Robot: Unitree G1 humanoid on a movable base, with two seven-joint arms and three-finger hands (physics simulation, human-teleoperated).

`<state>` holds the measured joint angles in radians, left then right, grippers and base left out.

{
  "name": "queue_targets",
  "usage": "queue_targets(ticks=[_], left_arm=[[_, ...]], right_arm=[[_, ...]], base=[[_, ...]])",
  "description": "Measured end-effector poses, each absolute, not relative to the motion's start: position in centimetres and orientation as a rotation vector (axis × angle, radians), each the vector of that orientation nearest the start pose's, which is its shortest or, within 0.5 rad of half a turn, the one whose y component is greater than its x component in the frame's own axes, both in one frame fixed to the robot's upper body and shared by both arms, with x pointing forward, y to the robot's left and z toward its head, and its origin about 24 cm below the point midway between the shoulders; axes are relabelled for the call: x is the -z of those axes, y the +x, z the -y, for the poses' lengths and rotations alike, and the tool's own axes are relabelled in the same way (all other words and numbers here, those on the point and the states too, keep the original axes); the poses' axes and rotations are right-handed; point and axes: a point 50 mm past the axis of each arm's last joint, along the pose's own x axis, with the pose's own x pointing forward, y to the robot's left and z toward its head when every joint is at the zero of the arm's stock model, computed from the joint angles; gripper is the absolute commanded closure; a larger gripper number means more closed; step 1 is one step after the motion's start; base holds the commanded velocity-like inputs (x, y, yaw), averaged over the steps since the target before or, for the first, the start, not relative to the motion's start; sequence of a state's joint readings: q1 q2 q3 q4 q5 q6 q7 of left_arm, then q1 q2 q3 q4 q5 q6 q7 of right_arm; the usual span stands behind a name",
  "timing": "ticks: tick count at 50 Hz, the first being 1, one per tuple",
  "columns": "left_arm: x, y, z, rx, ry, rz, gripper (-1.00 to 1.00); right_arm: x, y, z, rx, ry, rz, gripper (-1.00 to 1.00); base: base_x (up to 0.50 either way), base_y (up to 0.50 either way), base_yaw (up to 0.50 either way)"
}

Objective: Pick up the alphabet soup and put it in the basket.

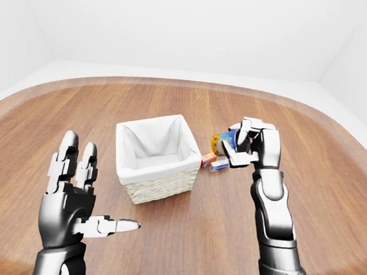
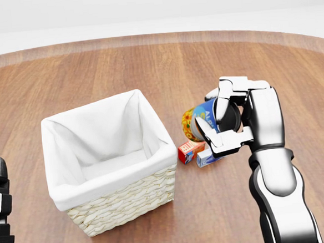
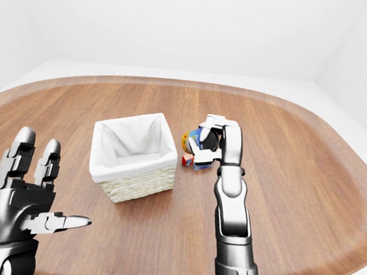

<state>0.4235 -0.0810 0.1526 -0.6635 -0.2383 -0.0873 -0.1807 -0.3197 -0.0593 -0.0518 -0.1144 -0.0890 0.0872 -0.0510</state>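
Note:
The alphabet soup can [image 2: 198,119], blue with a yellow and orange label, lies tilted on its side just right of the basket [image 2: 128,201]. The basket is woven wicker with a white cloth lining and is empty. My right hand [image 2: 212,111] has its fingers [image 2: 229,89] curled over the can from above and its thumb under it. Whether the can is off the table I cannot tell. My left hand [image 1: 99,188] is open and empty at the lower left of the left-eye view, well apart from the basket.
A small red box [image 2: 189,151] and a small blue and white box [image 2: 209,157] lie on the wooden table [image 2: 146,61] directly below the can, beside the basket's right wall. The table's rounded edge runs along the top and sides of the left-eye view.

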Motion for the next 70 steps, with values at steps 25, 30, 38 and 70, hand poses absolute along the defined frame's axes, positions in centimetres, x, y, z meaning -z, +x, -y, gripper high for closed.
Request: queue_targets(ticks=[25, 30, 38, 70], left_arm=[[-12.0, 15.6, -19.0, -0.077, -0.147, 0.386, -1.0], [-12.1, 15.5, -19.0, -0.075, -0.148, 0.387, -1.0], [-12.2, 15.3, -19.1, -0.073, -0.151, 0.391, -1.0], [-12.7, 14.6, -19.7, -0.061, -0.175, 0.402, -1.0]], right_arm=[[-16.3, 31.9, 9.7, -0.052, -0.122, 0.382, 1.0], [-16.2, 32.4, 8.2, -0.075, -0.12, 0.366, 1.0], [-16.7, 33.0, 6.3, -0.101, -0.11, 0.364, 1.0], [-14.8, 37.5, -0.4, -0.106, -0.204, 0.09, 1.0]], base=[[0.0, 0.0, 0.0], [0.0, 0.0, 0.0], [0.0, 0.0, 0.0], [0.0, 0.0, 0.0]])
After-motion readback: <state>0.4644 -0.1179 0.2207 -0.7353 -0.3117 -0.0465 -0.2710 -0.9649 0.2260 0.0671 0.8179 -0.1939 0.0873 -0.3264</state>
